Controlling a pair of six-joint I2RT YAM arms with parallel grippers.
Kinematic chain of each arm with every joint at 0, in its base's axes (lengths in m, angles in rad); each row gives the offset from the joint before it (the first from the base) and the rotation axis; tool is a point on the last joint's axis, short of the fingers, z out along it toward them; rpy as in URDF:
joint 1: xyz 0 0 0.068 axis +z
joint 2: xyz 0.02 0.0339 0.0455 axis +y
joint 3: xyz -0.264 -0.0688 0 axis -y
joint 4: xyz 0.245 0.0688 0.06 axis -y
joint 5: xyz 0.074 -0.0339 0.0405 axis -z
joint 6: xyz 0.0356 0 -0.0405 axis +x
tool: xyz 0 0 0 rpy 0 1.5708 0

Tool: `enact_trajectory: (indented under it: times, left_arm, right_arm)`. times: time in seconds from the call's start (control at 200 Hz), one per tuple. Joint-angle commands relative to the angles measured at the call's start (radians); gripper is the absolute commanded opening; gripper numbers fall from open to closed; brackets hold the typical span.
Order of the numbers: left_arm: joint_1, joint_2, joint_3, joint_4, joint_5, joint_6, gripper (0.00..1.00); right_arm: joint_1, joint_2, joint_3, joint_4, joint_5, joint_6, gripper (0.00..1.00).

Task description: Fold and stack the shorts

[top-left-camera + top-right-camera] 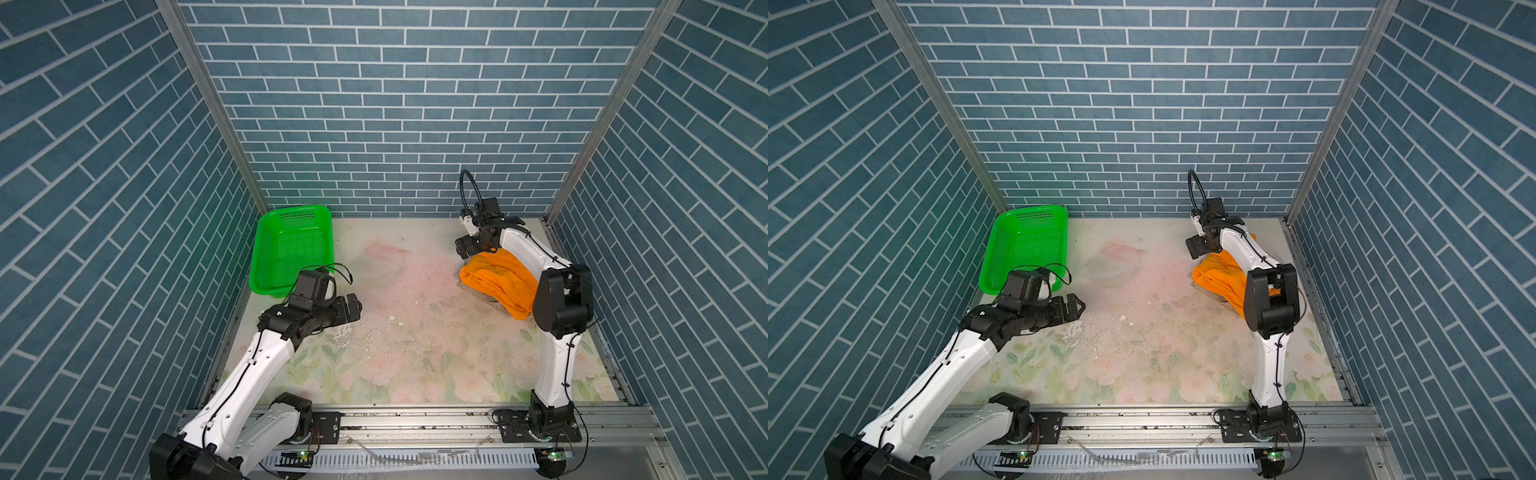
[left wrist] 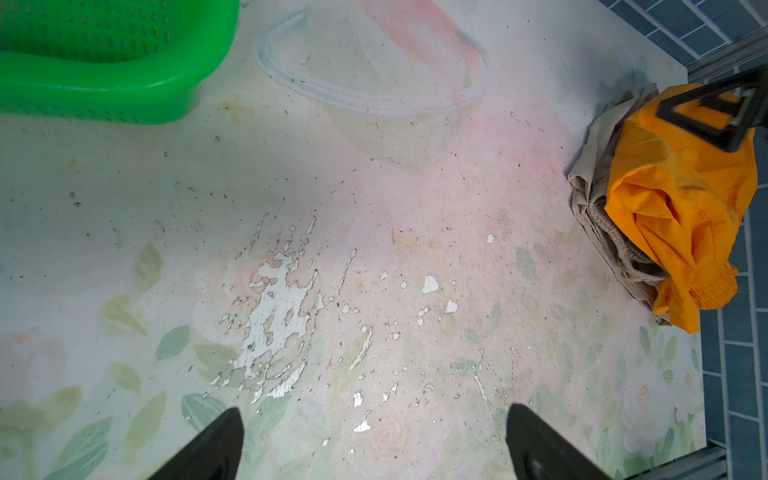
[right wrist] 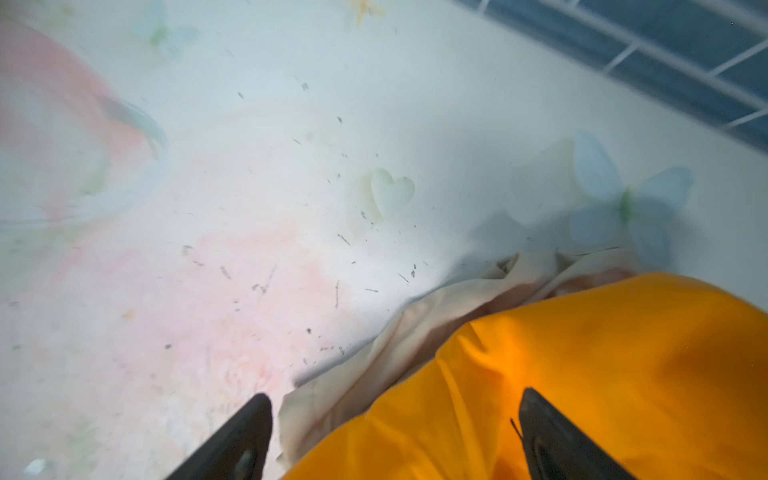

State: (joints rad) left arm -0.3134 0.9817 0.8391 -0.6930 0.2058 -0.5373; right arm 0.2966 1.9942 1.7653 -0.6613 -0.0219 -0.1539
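Note:
The orange shorts (image 1: 498, 278) (image 1: 1219, 274) lie bunched on top of the beige shorts (image 2: 594, 195) (image 3: 415, 332) at the right side of the table. Only an edge and the gathered waistband of the beige pair show. My right gripper (image 1: 465, 249) (image 1: 1198, 247) (image 3: 395, 399) hovers over the far left corner of this pile. It is open, its jaws spread wide, with orange cloth (image 3: 582, 374) below them and nothing pinched. My left gripper (image 1: 353, 307) (image 1: 1077, 307) (image 2: 374, 411) is open over bare table left of centre, well away from the shorts (image 2: 681, 199).
A green perforated basket (image 1: 295, 212) (image 1: 1034, 210) (image 2: 124, 83) stands empty at the back left corner. The flowered table cover (image 1: 415, 332) is worn and flaking in the middle. Blue brick-pattern walls enclose three sides, and the right arm's elbow (image 1: 561, 299) stands just in front of the pile.

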Motion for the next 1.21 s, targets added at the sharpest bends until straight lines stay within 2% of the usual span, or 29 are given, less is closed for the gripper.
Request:
enact_trajectory:
  times: [0.0,0.2,0.35,0.575,0.785,1.055,1.2]
  left_arm:
    - [0.007,-0.003,0.022,-0.028,-0.011,0.02,1.0]
    - [0.008,0.022,0.014,-0.008,0.013,0.026,1.0]
    - [0.008,0.058,0.023,0.007,0.044,0.032,1.0]
    - [0.008,0.066,0.029,0.007,0.049,0.037,1.0]
    - [0.008,0.053,0.023,-0.014,0.033,0.043,1.0]
    - [0.01,0.039,0.016,-0.033,0.011,0.05,1.0]
    - [0.013,0.035,0.024,-0.046,0.005,0.056,1.0]
  right_arm:
    - [0.005,-0.171,-0.11,-0.077,0.063,-0.021,0.94]
    - [0.039,-0.416,-0.427,-0.084,0.206,-0.033,0.97]
    - [0.079,-0.442,-0.535,-0.084,0.304,-0.048,0.99]
    - [0.117,-0.348,-0.582,-0.018,0.428,-0.078,0.99]
    - [0.122,-0.236,-0.554,0.005,0.419,-0.102,0.99]
    - [0.119,-0.097,-0.524,0.026,0.537,-0.077,0.96]
    - [0.098,-0.041,-0.463,0.063,0.555,-0.064,0.93]
